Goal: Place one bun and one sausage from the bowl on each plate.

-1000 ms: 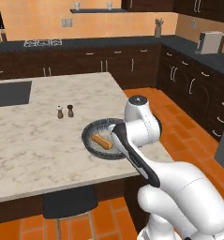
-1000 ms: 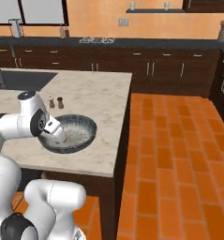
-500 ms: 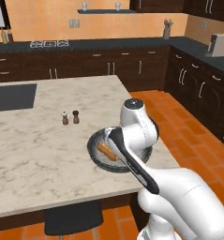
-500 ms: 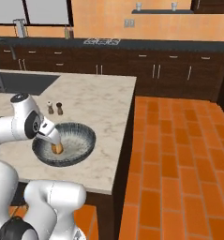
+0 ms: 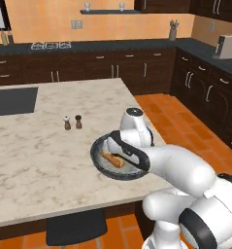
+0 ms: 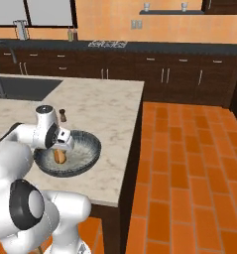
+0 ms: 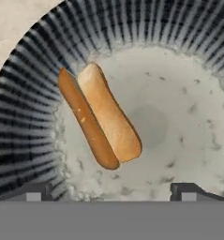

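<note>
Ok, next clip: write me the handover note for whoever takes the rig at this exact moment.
Claw: open, empty, hanging over the bowl, fingertips spread wide above its pale floor.
Bowl: on the island counter near its front right corner. Inside, one bun and one sausage lie side by side, touching.
Done: nothing grasped; no plate is in sight from here.
Left: pick the bun and the sausage, find the plates, put one of each on every plate.
Salt and pepper shakers stand behind the bowl.
</note>
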